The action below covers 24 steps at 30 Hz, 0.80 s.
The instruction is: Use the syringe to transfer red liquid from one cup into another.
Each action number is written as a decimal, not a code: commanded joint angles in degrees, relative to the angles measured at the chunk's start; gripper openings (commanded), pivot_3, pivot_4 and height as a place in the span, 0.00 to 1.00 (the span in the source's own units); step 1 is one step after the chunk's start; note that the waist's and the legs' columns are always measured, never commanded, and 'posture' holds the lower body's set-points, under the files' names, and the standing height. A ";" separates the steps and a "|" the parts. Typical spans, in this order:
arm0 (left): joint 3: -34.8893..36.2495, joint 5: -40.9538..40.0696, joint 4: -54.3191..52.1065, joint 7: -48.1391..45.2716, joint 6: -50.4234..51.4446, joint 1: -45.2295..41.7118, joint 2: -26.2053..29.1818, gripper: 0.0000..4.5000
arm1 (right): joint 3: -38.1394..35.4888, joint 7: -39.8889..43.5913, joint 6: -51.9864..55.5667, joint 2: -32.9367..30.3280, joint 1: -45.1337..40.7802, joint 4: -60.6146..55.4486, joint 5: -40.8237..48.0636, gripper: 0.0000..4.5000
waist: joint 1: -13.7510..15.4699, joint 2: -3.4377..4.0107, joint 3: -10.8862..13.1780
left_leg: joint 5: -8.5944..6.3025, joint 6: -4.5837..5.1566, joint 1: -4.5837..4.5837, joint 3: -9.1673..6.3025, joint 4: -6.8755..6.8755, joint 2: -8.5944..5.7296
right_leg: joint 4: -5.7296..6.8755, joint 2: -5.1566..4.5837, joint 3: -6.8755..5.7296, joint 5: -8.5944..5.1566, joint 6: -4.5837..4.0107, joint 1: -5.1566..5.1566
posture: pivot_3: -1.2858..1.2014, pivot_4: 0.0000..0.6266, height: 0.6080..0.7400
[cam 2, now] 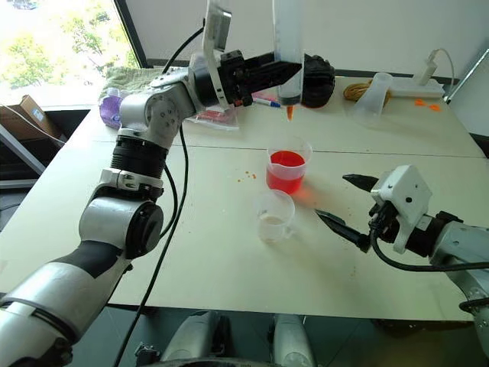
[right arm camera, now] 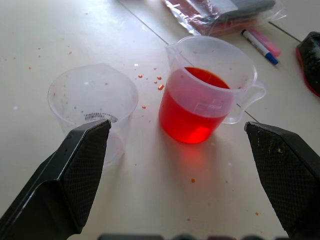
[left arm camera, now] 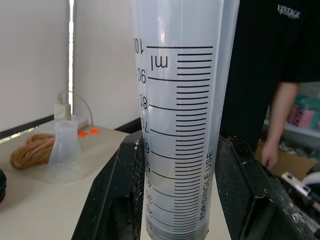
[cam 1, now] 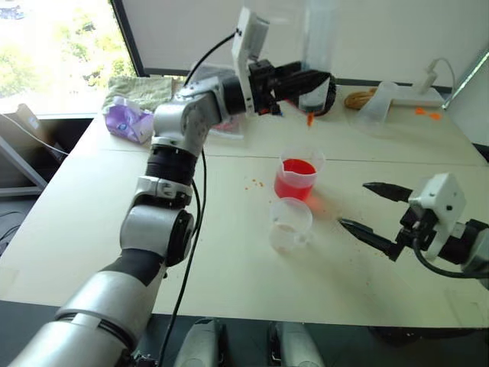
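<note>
The left arm (cam 1: 164, 229) is showing silver shells joined by black ribbed rings, with a black cable running along it. The right gripper (cam 1: 365, 209) is wearing black textured fingers under a white boxy camera housing (cam 1: 437, 202), and the left gripper (cam 2: 267, 75) is carrying a like white housing.

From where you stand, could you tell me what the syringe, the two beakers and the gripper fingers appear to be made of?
The syringe: clear, smooth plastic by the look, with printed black graduations and an orange tip. The wider beaker and the smaller beaker: thin translucent plastic, probably moulded; the red liquid glows through the wall. The right gripper's fingers: matte black with cross-hatched pads, possibly hard plastic or rubber.
</note>
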 commanded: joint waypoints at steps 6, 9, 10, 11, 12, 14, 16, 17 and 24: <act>-1.88 2.46 5.46 -2.32 -10.16 0.68 -1.06 0.32 | -3.63 -11.66 5.95 -4.11 -19.27 3.83 18.93 1.00 | -0.02 0.00 0.00 | -0.02 0.03 -0.01 -0.02 0.00 0.07 | -0.02 0.01 0.02 0.00 -0.02 0.00 | 0.52 0.24 1.00; -2.03 3.15 7.65 -2.38 -12.16 0.91 -1.62 0.32 | -0.65 -14.65 6.19 -4.59 -23.74 4.79 18.93 1.00 | 0.06 0.01 -0.01 | -0.03 0.05 -0.05 -0.01 0.00 0.06 | -0.06 0.00 0.02 0.00 -0.01 0.00 | 0.52 0.24 1.00; -2.04 3.58 8.73 -2.09 -13.25 1.13 -1.81 0.32 | 0.71 -15.88 6.02 -4.32 -25.14 5.10 18.07 1.00 | 0.11 0.01 -0.01 | -0.03 0.06 -0.05 -0.02 0.00 0.06 | -0.06 0.00 0.02 0.00 -0.02 0.00 | 0.52 0.24 1.00; -2.09 4.15 9.98 -1.83 -14.82 1.43 -2.06 0.32 | 2.00 -16.92 5.88 -4.06 -26.35 5.50 17.35 1.00 | 0.03 0.02 -0.01 | -0.03 0.06 -0.07 -0.02 0.00 0.06 | -0.07 0.00 0.02 0.00 -0.01 0.00 | 0.52 0.24 1.00; -2.09 4.62 11.11 -1.72 -16.21 1.69 -2.30 0.32 | 3.08 -17.75 5.73 -3.78 -27.29 5.78 16.86 1.00 | 0.02 0.02 -0.01 | -0.04 0.06 -0.08 -0.02 0.01 0.06 | -0.08 0.00 0.02 0.00 -0.01 -0.01 | 0.52 0.24 1.00; -2.05 5.38 13.33 -1.59 -18.64 1.96 -2.80 0.32 | 4.91 -19.19 5.57 -3.26 -28.70 6.16 16.09 1.00 | 0.02 0.02 -0.01 | -0.04 0.07 -0.07 -0.01 0.01 0.06 | -0.07 0.00 0.02 0.00 -0.01 -0.01 | 0.52 0.24 1.00; -1.81 5.74 15.13 -1.67 -20.18 2.37 -3.41 0.32 | 6.87 -21.46 6.37 -2.56 -30.68 6.71 16.00 1.00 | 0.01 0.02 -0.01 | -0.04 0.07 -0.07 -0.02 0.01 0.06 | -0.06 0.00 0.01 0.00 -0.01 -0.02 | 0.52 0.24 1.00; -1.96 6.28 16.03 -1.77 -21.43 2.61 -3.61 0.32 | 7.80 -22.25 6.58 -2.33 -31.76 7.06 15.83 1.00 | 0.01 0.02 -0.01 | -0.04 0.07 -0.09 -0.01 0.01 0.06 | -0.05 0.00 0.02 0.00 -0.01 -0.04 | 0.52 0.24 1.00; -2.13 8.61 20.44 -2.20 -27.40 4.31 -4.65 0.32 | 12.17 -27.81 9.69 -1.16 -39.92 10.47 16.13 1.00 | -0.02 0.04 -0.02 | -0.04 0.07 -0.13 -0.01 0.00 0.07 | -0.03 0.00 0.01 0.00 -0.02 -0.10 | 0.52 0.24 1.00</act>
